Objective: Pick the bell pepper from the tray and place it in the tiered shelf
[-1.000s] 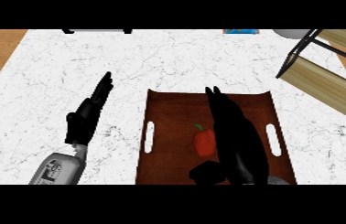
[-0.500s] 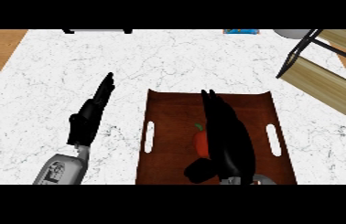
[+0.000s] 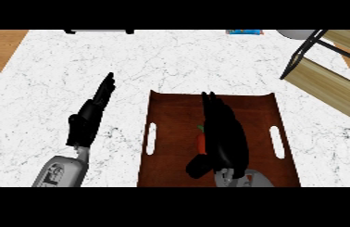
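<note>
- The bell pepper point(image 3: 201, 139) lies on the tray point(image 3: 171, 129), a little left of the tray's middle in the lower centre of the frame; only a red sliver with a green stem shows, the rest is hidden behind the right hand point(image 3: 222, 133).
- The right hand lies over and just beside the pepper, its fingers point(image 3: 210, 105) stretched straight toward the top of the frame and its thumb low at the left; whether the thumb touches the pepper I cannot tell; the fingers are released, not curled round anything.
- Judged from this, the task is at its start; the pepper is not yet grasped or lifted, and the grasp, the carry and the placing are all left to do.
- The tray is a dark brown, shallow one with a white slot handle on each long side; the pepper is the only thing seen in it.
- The tiered shelf point(image 3: 321, 73) stands at the upper right of the frame, close to the tray's far right corner; light wooden boards on a dark frame, partly cut by the edge; nothing shows on the boards in view.
- The left hand point(image 3: 87, 122) rests over the white marbled desk point(image 3: 61, 73) at the left of the frame, apart from the tray, fingers straight and holding nothing.
</note>
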